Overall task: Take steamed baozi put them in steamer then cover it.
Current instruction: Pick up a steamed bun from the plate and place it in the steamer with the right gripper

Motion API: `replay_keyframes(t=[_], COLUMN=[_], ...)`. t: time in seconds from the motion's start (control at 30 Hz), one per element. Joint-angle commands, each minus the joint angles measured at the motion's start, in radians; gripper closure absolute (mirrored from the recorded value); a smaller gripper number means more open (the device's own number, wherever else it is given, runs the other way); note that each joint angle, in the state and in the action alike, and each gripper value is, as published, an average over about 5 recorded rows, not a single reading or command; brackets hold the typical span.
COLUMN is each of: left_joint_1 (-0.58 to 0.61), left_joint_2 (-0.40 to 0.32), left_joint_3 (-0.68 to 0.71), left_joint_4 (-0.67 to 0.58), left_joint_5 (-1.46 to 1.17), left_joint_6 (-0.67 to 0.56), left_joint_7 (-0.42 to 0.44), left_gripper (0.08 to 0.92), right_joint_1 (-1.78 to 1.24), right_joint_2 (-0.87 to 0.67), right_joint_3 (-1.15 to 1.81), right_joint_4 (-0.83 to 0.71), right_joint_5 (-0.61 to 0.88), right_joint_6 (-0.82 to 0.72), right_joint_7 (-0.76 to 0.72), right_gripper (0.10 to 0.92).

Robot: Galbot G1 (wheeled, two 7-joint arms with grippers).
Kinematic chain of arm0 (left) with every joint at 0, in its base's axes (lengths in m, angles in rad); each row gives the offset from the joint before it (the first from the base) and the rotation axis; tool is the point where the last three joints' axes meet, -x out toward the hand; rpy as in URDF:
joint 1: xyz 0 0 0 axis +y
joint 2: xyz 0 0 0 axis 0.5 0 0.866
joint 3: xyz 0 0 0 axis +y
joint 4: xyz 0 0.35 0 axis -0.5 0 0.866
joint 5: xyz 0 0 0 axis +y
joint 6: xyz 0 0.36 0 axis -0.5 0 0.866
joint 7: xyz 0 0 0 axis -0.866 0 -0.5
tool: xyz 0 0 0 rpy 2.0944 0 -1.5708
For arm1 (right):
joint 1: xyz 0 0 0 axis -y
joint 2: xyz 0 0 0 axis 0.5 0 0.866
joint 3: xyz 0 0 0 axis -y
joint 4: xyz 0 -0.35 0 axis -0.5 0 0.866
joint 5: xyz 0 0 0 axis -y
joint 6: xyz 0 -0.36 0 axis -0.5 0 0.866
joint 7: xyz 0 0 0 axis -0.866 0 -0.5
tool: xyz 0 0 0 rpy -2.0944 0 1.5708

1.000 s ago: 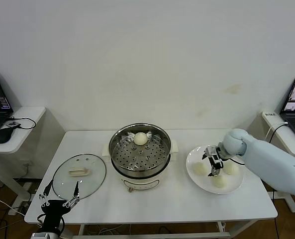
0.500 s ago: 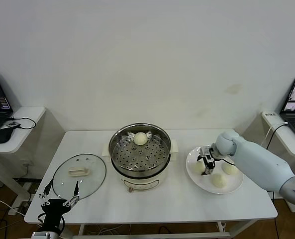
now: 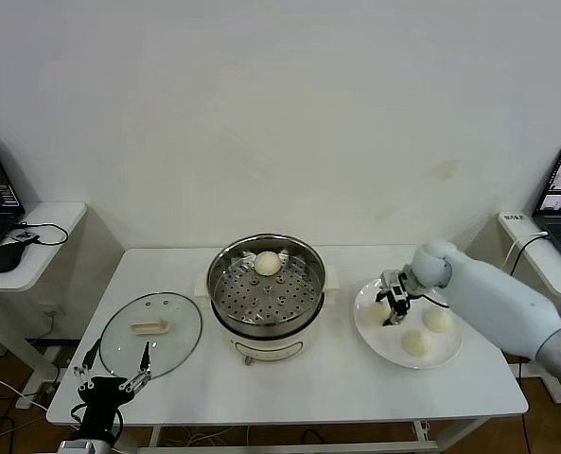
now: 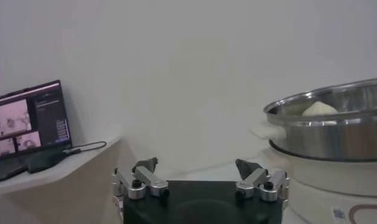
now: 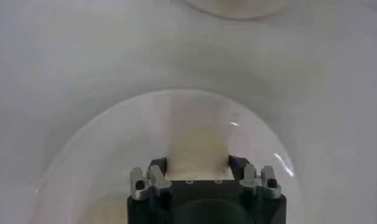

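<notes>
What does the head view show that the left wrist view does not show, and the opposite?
Only the head view shows the cover lying on the table, the plate with three steamed baozi, and the right gripper over the plate's left baozi. Only the left wrist view shows the left gripper open from close up. Both show the steamer holding one baozi and the laptop.

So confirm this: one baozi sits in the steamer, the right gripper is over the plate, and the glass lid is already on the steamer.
Not quite. The head view shows the glass lid lying on the table left of the steamer, not on it. The rest holds: one baozi inside, right gripper over the plate.
</notes>
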State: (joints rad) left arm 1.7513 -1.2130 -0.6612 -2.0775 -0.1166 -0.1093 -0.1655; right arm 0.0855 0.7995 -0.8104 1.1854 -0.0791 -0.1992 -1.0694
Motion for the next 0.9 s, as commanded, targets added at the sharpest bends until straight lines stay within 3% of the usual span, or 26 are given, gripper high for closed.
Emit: replay_keyframes(t=[0.03,0.2,0.5,0.9], left_joint_1=[-0.003,-0.005,-0.007,-0.005], left_joint_2=[0.002,0.004,0.004,-0.002], left_joint_3=[0.007,0.009,0.005,-0.011], left_joint_4=[-0.003,-0.007,-0.008,-0.013], left_joint_5=[-0.001,-0.002,-0.008,-0.013], left_joint_6=[0.001,0.0,-0.005,-0.017], left_joint_7=[0.001,0.001,-0.001,-0.002], left_gripper=[0.177,0.177,0.177,0.177], right_joint_1=[0.316,0.52,0.639,0.455], right_joint_2=[-0.096,-0.059,0.171,0.503], right_joint_3=[-0.164,-0.259,-0.352,-0.358], right_joint_4=[0.196,0.261,0.271,0.068], right_joint_5=[0.201,0.331,0.537,0.539], right_joint_6=[-0.087,-0.143,-0.283,-0.372], right_joint_7=[-0.034,-0.022,0.076,0.147], right_gripper=[0.381,0.377,0.372,0.372])
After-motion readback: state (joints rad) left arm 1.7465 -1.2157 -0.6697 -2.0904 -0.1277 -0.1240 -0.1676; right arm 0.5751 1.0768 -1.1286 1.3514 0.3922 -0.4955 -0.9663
